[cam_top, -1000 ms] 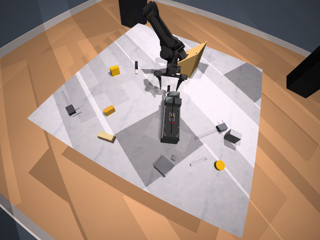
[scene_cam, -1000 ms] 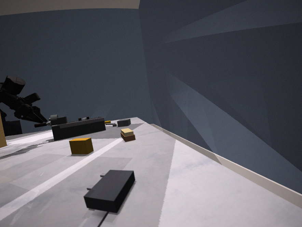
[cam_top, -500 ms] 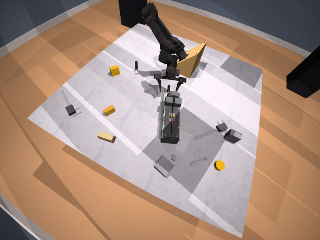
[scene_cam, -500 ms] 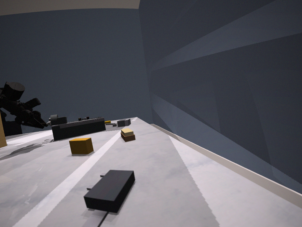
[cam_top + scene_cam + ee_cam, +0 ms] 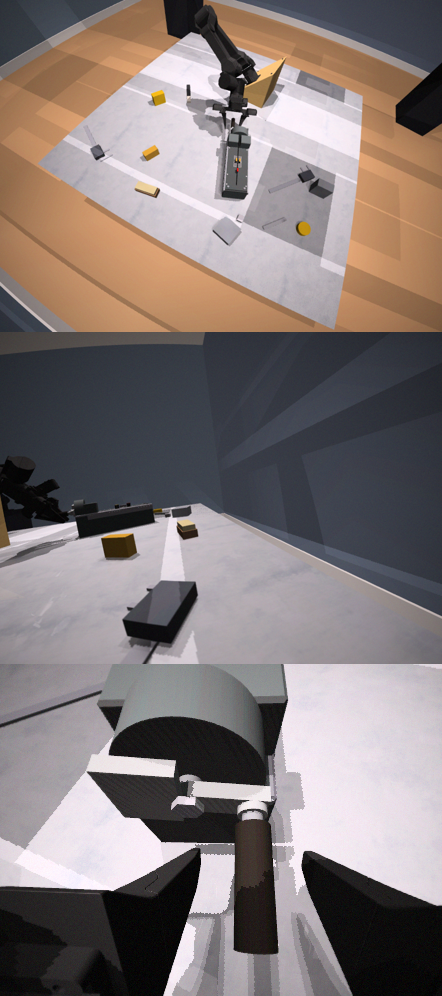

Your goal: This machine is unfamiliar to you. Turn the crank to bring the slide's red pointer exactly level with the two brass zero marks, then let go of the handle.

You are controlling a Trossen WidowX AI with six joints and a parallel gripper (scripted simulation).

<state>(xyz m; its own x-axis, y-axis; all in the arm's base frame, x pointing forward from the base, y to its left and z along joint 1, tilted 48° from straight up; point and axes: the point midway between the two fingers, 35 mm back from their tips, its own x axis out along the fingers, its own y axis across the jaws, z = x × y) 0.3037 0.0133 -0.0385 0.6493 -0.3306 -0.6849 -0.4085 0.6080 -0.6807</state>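
The machine (image 5: 234, 178) (image 5: 114, 519) is a long dark box on the mat with a grey drum housing (image 5: 238, 138) (image 5: 200, 709) at its near end. On top, the red pointer (image 5: 237, 171) sits a little below the two brass marks (image 5: 235, 159). A white crank arm (image 5: 232, 790) carries the dark brown handle (image 5: 256, 884) (image 5: 232, 123), which sticks out toward me. My gripper (image 5: 250, 857) (image 5: 232, 124) (image 5: 64, 516) is open. Its fingers straddle the handle with a gap on each side and do not touch it.
A tan wedge board (image 5: 266, 82) stands just to the right of the arm. Yellow cubes (image 5: 158, 97) (image 5: 150, 152) (image 5: 118, 545), a tan stacked block (image 5: 146, 188) (image 5: 186, 529), grey blocks (image 5: 321, 187) (image 5: 226, 230), a yellow disc (image 5: 303, 228) and small dark boxes (image 5: 162, 610) lie scattered on the mat.
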